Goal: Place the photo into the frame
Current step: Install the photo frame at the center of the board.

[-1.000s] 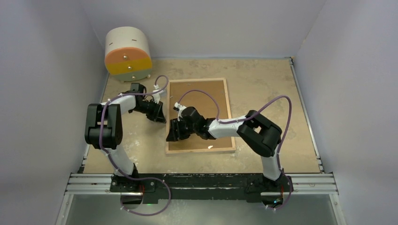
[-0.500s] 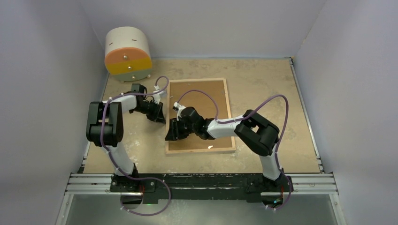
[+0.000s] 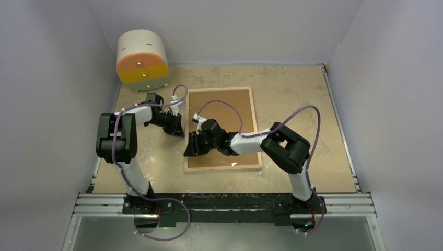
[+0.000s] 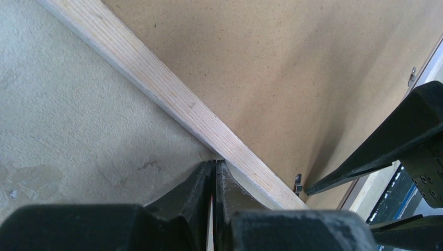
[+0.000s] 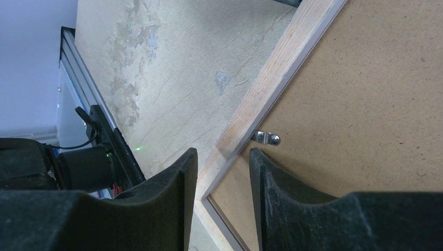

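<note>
The frame (image 3: 224, 168) lies face down on the table, its light wooden rim up, with a brown backing board (image 3: 230, 107) inside it. The photo is hidden. My left gripper (image 3: 179, 129) is shut and empty, its tips (image 4: 213, 163) touching the outer side of the frame's left rim (image 4: 172, 91). My right gripper (image 3: 190, 149) is open and straddles that same rim (image 5: 277, 73) nearer the front, one finger over the table, the other over the board (image 5: 365, 104). A small metal clip (image 5: 266, 138) sits just beyond its tips (image 5: 223, 152).
A round white cabinet with orange and yellow drawers (image 3: 142, 60) stands at the back left. Grey walls close in the table on three sides. The metal rail (image 3: 224, 201) with the arm bases runs along the front edge.
Both arms have shifted only very slightly; the right gripper has edged a little left over the frame's rim. The frame and board have not moved.
</note>
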